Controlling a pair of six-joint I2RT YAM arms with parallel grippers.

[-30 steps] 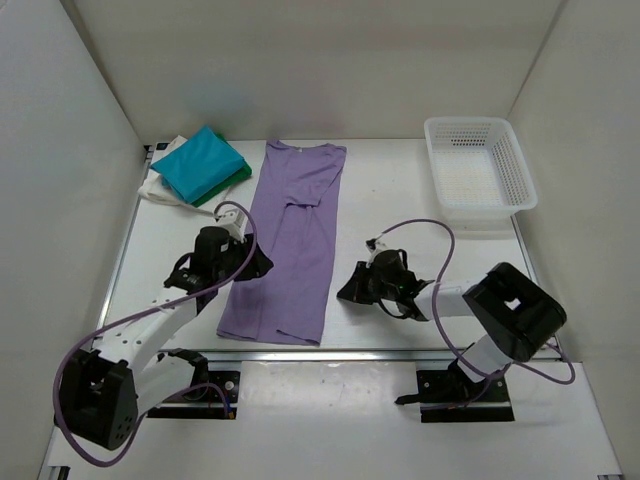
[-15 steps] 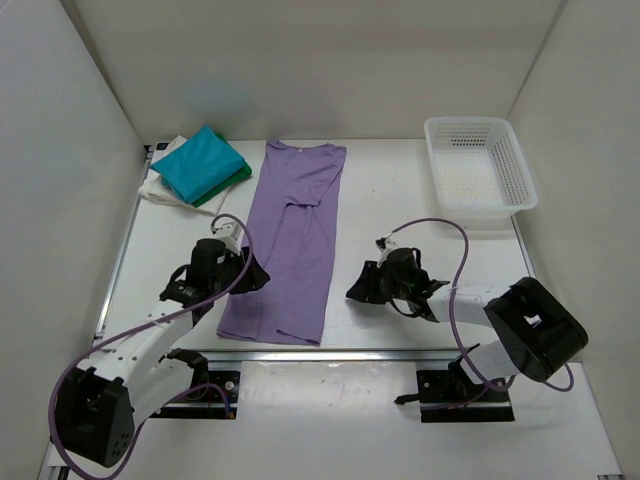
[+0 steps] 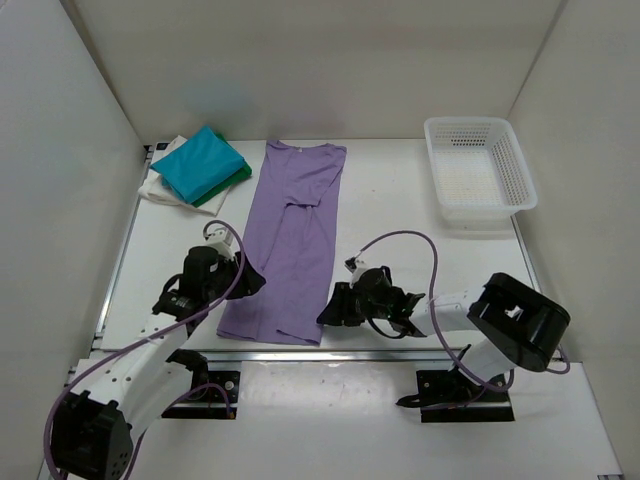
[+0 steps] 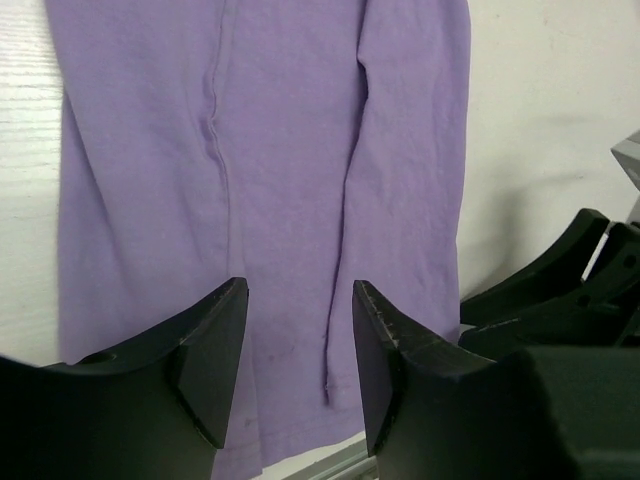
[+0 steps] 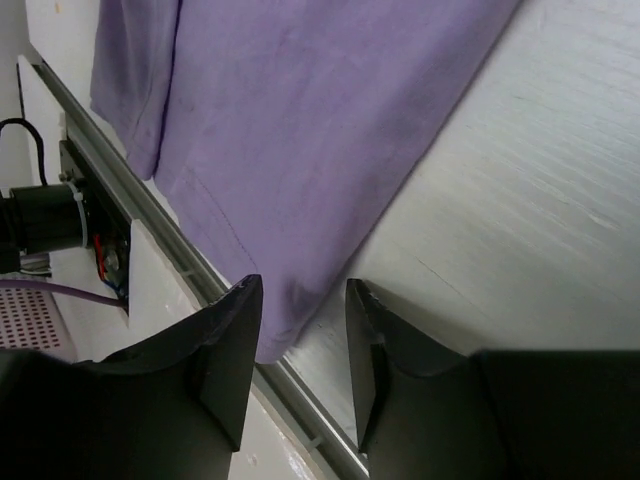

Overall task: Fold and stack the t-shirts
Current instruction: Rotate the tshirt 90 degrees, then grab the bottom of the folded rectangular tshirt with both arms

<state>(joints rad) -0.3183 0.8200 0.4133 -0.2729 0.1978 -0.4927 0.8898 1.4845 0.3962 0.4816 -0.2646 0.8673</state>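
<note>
A lavender t-shirt (image 3: 295,235) lies flat in the middle of the table, folded lengthwise into a long strip with its collar at the far end. My left gripper (image 3: 256,282) hovers open at the strip's near left edge. In the left wrist view its fingers (image 4: 215,340) straddle the cloth (image 4: 270,150) just above the hem, holding nothing. My right gripper (image 3: 328,312) is open at the near right corner. The right wrist view shows that corner (image 5: 285,150) between the fingers (image 5: 225,340), not pinched. Teal (image 3: 200,163), dark green (image 3: 232,183) and white (image 3: 160,188) folded t-shirts are stacked at the far left.
A white lattice basket (image 3: 467,123) stands at the far right. The table's near edge with its metal rail (image 3: 290,349) runs just below the shirt's hem. White walls enclose the table on three sides.
My right gripper has gone from shut to open and moved left to the shirt's near right corner. My left gripper has drawn back toward the near hem, staying open.
</note>
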